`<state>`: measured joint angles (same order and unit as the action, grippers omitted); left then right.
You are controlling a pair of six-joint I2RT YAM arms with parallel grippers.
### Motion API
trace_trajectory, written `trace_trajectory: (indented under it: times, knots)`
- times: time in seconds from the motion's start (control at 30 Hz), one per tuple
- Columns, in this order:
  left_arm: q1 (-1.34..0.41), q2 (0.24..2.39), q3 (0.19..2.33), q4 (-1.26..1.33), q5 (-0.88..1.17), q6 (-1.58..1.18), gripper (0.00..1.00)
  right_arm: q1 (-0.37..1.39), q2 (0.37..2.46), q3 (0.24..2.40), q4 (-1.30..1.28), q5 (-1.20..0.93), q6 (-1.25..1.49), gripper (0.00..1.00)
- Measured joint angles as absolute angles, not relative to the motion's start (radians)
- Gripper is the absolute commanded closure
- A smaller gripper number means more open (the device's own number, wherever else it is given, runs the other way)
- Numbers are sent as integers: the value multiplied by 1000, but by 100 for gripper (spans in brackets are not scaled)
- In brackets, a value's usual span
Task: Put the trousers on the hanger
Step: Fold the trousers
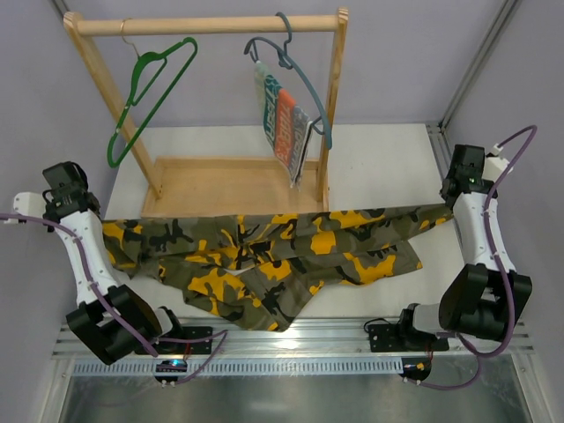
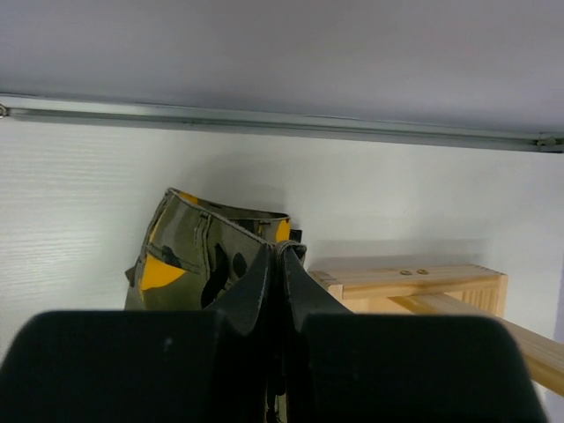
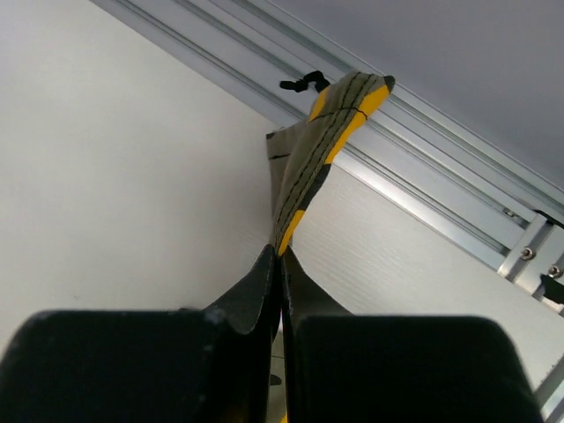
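The camouflage trousers (image 1: 273,256) lie stretched across the table between both arms. My left gripper (image 1: 99,225) is shut on their left end; the left wrist view shows fabric (image 2: 207,256) pinched between the closed fingers. My right gripper (image 1: 451,210) is shut on their right end, where a folded edge (image 3: 322,150) rises from the closed fingers. The green hanger (image 1: 145,97) hangs tilted from the wooden rail (image 1: 207,25) at the back left, apart from both grippers.
A wooden rack stands at the back on a base board (image 1: 233,185) with slanted posts. A grey-blue hanger (image 1: 295,75) with a small striped cloth (image 1: 284,123) hangs at the rail's right. An aluminium rail (image 1: 291,339) runs along the near edge.
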<state>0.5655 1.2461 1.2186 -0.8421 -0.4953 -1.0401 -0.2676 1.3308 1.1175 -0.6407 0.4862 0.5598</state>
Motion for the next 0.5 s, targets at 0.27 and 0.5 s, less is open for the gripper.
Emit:
trace_trajectory:
  times: [0.27,0.5]
  knots:
    - [565,1316,1207,-725,-443,-1049,99,-263,1512,1207,-533,359,558,96]
    - [565,1377,1170,-600,-408,-1068,100,-260,1629,1258,-463,260,558,96]
